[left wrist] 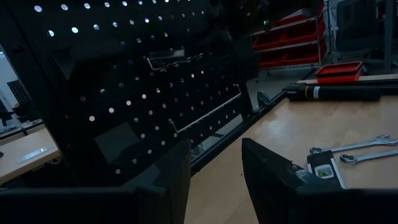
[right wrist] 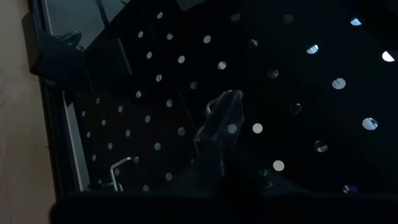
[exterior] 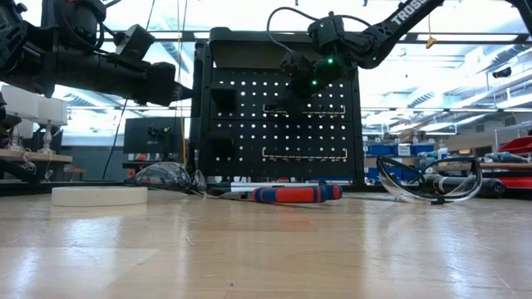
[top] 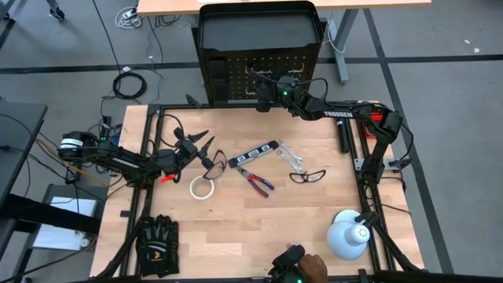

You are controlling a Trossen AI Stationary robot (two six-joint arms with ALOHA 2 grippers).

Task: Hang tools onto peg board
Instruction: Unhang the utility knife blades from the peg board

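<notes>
The peg board [top: 236, 79] stands upright at the table's far edge, with pale hooks [exterior: 304, 154] on its face. My right gripper [top: 266, 86] is raised at the board's upper middle holes, its fingers [right wrist: 217, 124] shut, and I see nothing between them. Far to the left, my left gripper [top: 206, 146] hovers open and level over the table. On the wood lie a white tape roll [top: 203, 187], a level bar [top: 255, 153], red-handled pliers [top: 255, 181], two wrenches [top: 291, 156] and black-framed glasses [top: 308, 175]. My right gripper's shut fingertips [right wrist: 219, 109] point level at the peg board's face [right wrist: 155, 124] from the table's right side. The view is too dark to show whether they touch it.
Clear glasses [top: 214, 163] lie just below my left gripper. Black gloves [top: 157, 244] sit at the near left and a white dome lamp [top: 350, 236] at the near right. A person's hand [top: 302, 267] shows at the near edge. A black tube [top: 344, 137] lies by the right rail.
</notes>
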